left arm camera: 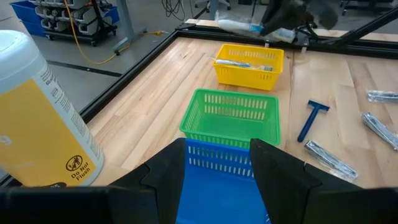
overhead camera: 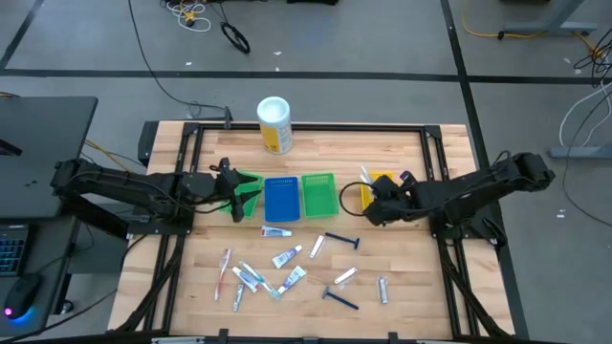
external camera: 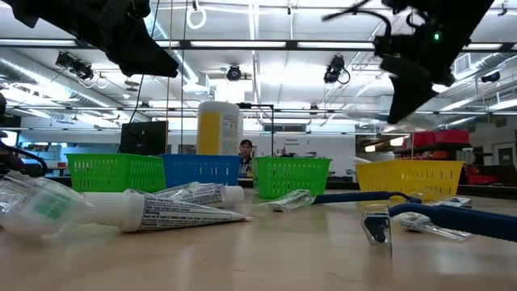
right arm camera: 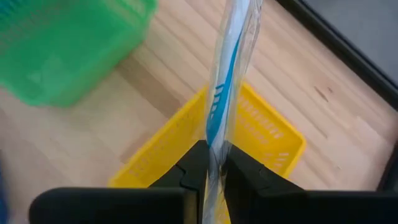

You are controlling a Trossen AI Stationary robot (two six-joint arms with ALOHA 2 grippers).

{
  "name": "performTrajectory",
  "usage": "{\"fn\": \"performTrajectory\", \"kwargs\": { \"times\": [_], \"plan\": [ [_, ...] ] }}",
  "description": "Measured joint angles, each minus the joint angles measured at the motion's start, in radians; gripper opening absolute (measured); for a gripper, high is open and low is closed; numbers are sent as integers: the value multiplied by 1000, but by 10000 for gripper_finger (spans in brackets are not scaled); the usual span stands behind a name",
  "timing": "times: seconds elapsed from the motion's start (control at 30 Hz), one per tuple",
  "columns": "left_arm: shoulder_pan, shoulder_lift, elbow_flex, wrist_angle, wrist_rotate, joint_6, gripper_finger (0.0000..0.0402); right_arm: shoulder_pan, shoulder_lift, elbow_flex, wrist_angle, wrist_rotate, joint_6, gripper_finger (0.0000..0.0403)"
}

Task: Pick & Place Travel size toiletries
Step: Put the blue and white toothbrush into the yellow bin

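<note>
Several travel size toiletries lie flat on the near half of the table: white-and-blue tubes (overhead camera: pixel 286 256), a pale toothbrush (overhead camera: pixel 225 271), dark blue razors (overhead camera: pixel 342 240) and silvery tubes (overhead camera: pixel 382 290). My right gripper (right arm camera: pixel 214 155) hovers over the yellow tray (overhead camera: pixel 381 182), shut on a wrapped blue-and-white toothbrush (right arm camera: pixel 227 74). Another wrapped item (left arm camera: pixel 245 62) lies in the yellow tray (left arm camera: pixel 249 74). My left gripper (left arm camera: pixel 217 180) is open and empty, above the gap between the left green tray (overhead camera: pixel 251 183) and the blue tray (overhead camera: pixel 281 201). My right gripper pinches the wrapped toothbrush between its two fingers near its middle. The rest of it sticks out to both sides of the fingertips, across the fingers. The toothbrush (left arm camera: pixel 239 26) is lifted clear, above the yellow tray.
Four trays stand in a row across the table's middle: green, blue, green (overhead camera: pixel 318 193), yellow. A tall white-and-yellow canister (overhead camera: pixel 274 124) stands behind them near the far edge. A black frame rail (overhead camera: pixel 316 127) borders the wooden table. Bare wood lies between the trays and the scattered items.
</note>
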Motion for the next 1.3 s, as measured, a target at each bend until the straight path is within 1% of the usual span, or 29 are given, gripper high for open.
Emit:
{"fn": "performTrajectory", "kwargs": {
  "times": [0.1,0.23,0.33,0.5,0.7,0.97,1.13,1.3],
  "plan": [
    [0,0,0,1,0,0,187,-17,0,-52,57,-18,-26,48],
    [0,0,0,2,-3,0,187,-45,0,-129,125,-12,-58,48],
    [0,0,0,9,-3,0,187,-67,0,-187,180,-10,-110,48],
    [0,0,0,28,-3,0,187,-105,1,-252,300,-11,-169,48],
    [0,0,0,31,-3,0,187,-143,1,-284,330,-21,-182,48],
    [0,0,0,30,-3,0,187,-170,1,-298,356,-106,-243,52],
    [0,0,0,30,-3,0,187,-185,1,-298,383,-148,-279,74],
    [0,0,0,30,-3,0,187,-188,1,-298,385,-144,-281,108]
  ]
}}
